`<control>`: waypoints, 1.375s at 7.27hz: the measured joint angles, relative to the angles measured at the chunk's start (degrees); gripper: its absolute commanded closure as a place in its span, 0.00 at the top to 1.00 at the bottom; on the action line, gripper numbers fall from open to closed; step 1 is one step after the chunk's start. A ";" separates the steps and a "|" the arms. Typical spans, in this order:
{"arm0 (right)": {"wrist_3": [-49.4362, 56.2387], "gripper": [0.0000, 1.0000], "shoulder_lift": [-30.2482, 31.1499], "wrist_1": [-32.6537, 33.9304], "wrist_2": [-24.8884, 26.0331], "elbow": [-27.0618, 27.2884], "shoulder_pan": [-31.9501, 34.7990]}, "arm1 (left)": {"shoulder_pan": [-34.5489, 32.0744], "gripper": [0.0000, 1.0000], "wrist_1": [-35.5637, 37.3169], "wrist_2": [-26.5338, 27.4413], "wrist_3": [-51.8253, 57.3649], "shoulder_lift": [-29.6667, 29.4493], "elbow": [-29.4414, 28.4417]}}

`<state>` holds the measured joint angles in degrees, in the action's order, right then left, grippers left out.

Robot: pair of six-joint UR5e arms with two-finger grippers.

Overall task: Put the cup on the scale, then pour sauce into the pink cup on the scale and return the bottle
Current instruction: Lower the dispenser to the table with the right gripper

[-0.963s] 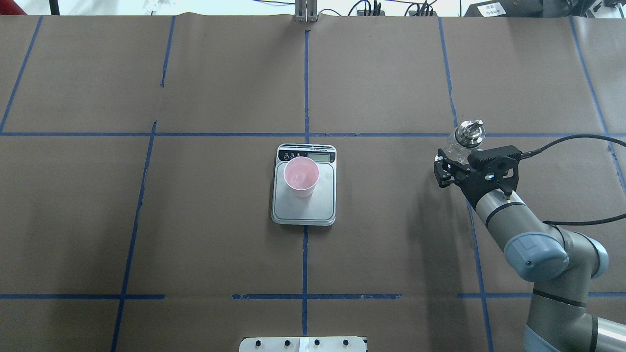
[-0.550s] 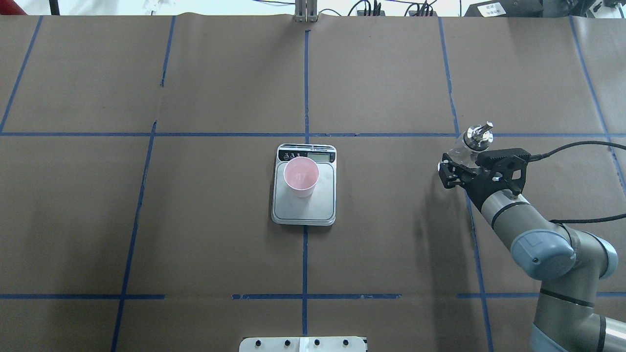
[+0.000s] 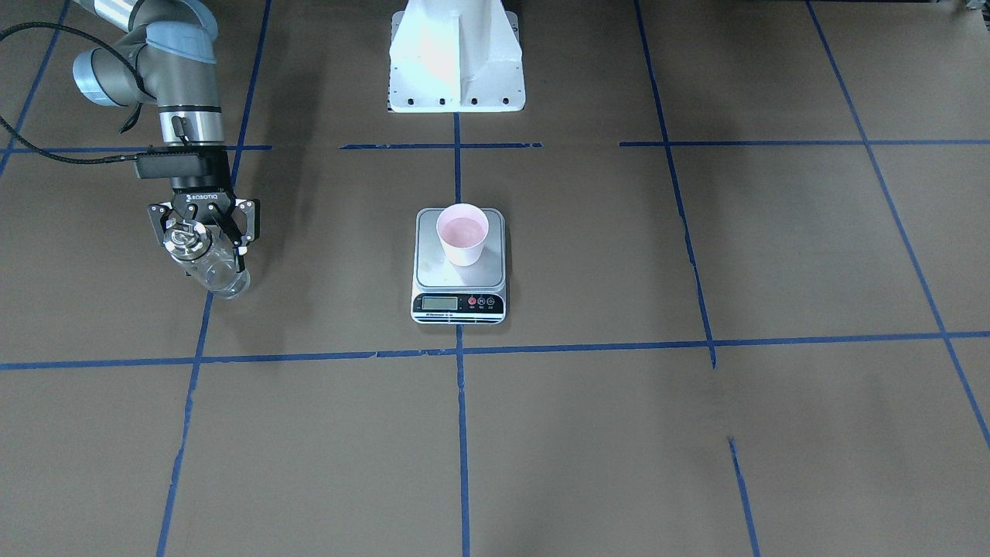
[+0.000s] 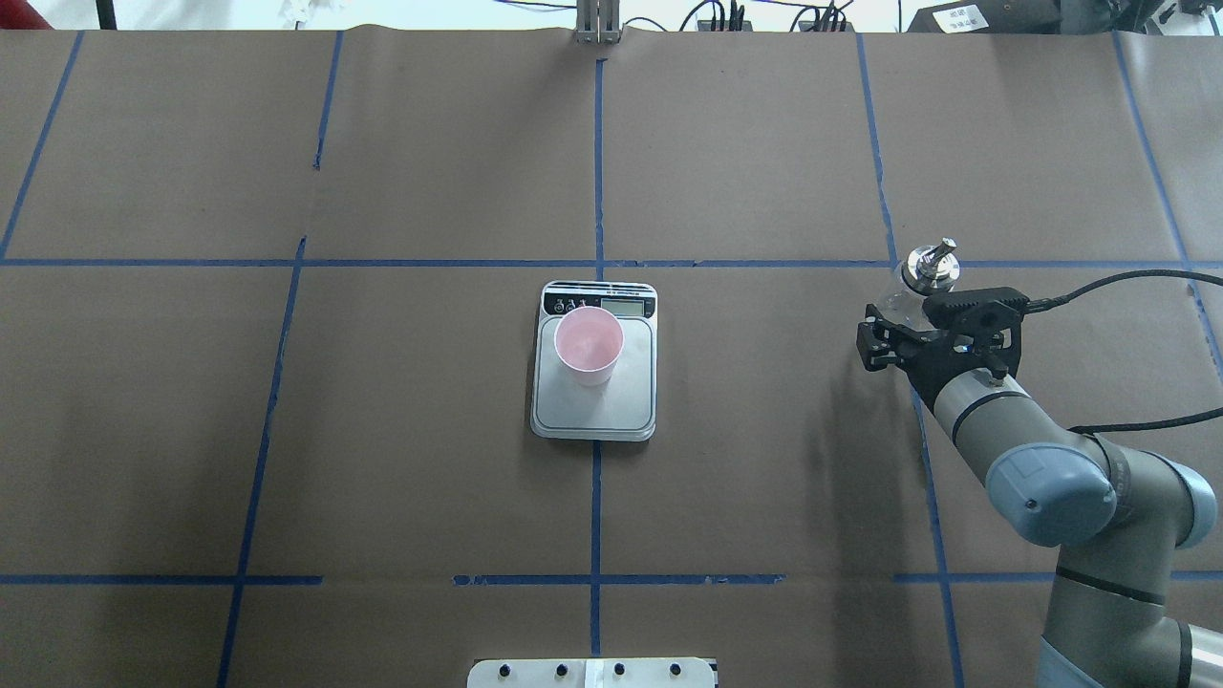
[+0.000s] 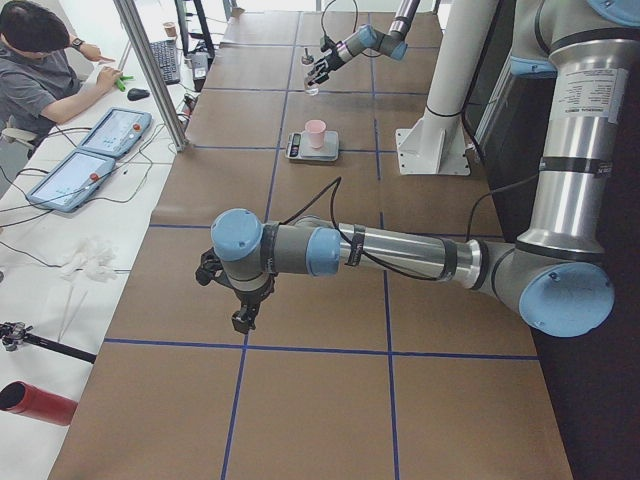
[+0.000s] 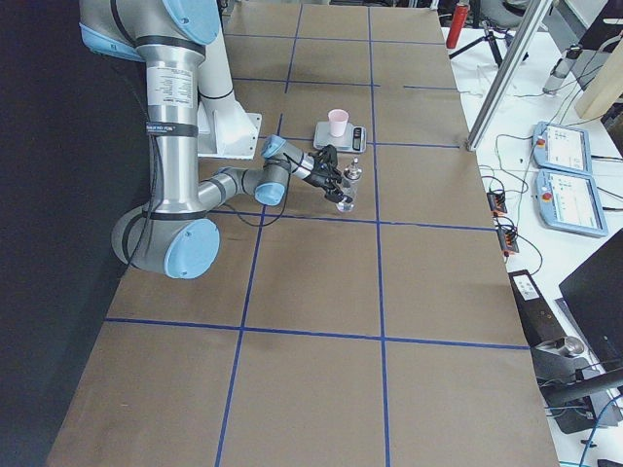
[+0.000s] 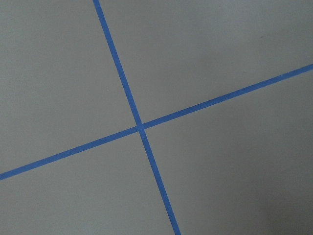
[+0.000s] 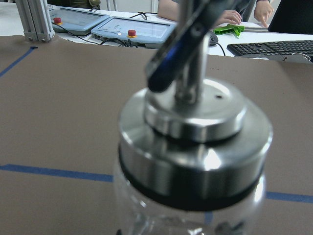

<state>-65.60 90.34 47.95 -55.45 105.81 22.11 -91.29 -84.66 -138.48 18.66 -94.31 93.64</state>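
Clamps right gripper (image 3: 203, 241) on tilted bottle (image 3: 220, 275) at front view's left; shows cup (image 3: 462, 232) upright on scale (image 3: 433, 272) at centre; cannot tell jaw state of left gripper (image 5: 240, 318).

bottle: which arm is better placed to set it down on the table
Right. The right gripper is shut on the bottle, which is tilted and well off to the right of the scale. The left gripper hangs over the table's left end, far from it.
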 measured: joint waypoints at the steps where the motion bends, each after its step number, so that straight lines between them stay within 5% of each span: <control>1: -0.25 0.00 -0.07 0.16 -0.01 0.04 -0.06 | 0.03 1.00 -0.04 -0.02 -0.02 0.00 -0.02; 10: -3.28 0.35 -0.04 0.39 0.19 -1.08 -0.14 | 0.06 1.00 0.02 0.05 0.05 0.00 0.14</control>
<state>-68.88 90.30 48.34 -55.25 104.73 21.97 -91.23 -84.64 -138.43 18.72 -94.31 93.78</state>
